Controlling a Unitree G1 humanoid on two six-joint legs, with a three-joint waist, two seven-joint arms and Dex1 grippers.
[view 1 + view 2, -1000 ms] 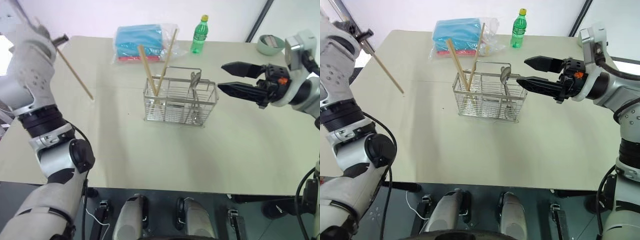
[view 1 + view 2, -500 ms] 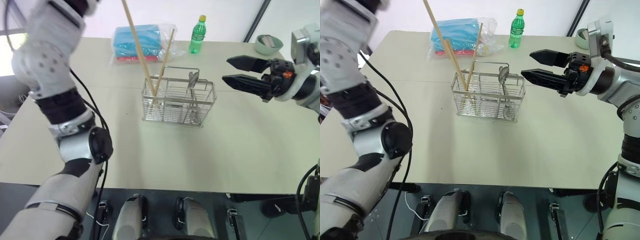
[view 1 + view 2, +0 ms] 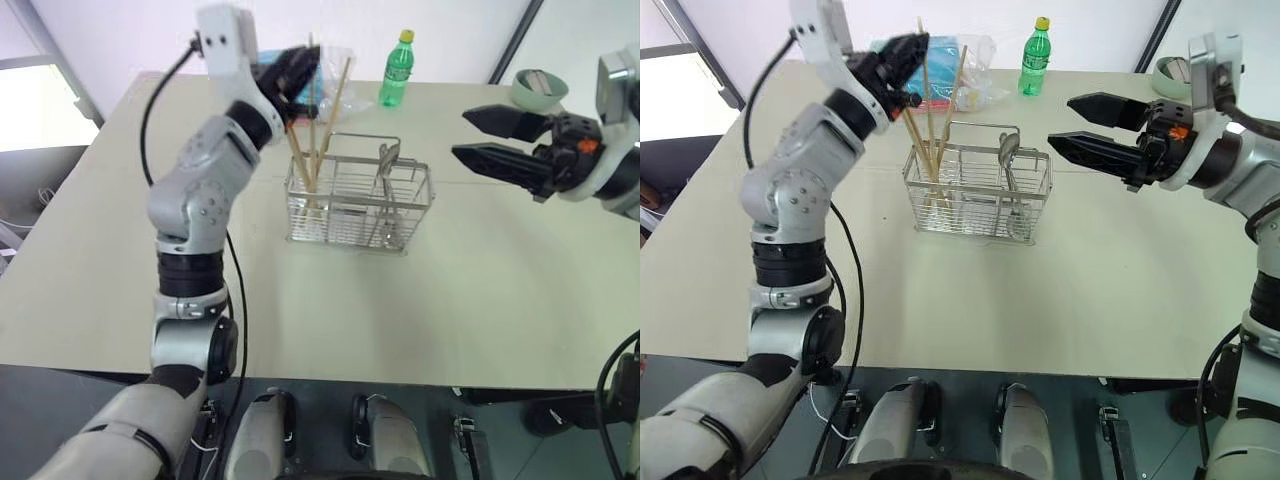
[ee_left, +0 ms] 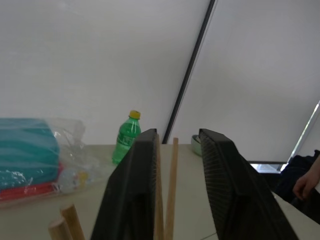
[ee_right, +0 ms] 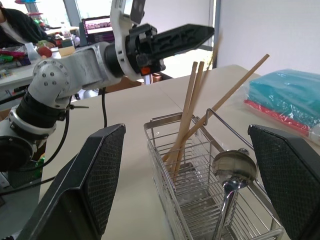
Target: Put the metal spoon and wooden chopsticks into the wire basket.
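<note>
The wire basket stands mid-table. The metal spoon stands in its right part, bowl up. Wooden chopsticks lean in its left part. One more chopstick stands nearly upright there, its upper part between the parted fingers of my left gripper. In the left wrist view that stick lies along one finger and the other finger is clear of it. My right gripper hovers open to the right of the basket, pointing at it, holding nothing.
A green bottle and a bagged stack of blue cloths lie behind the basket. A pale green bowl sits at the far right corner. People show beyond the table.
My left arm swung from the table's left side to above the basket, carrying a chopstick. Its fingers have parted and the stick now stands in the basket. The right gripper stayed put.
</note>
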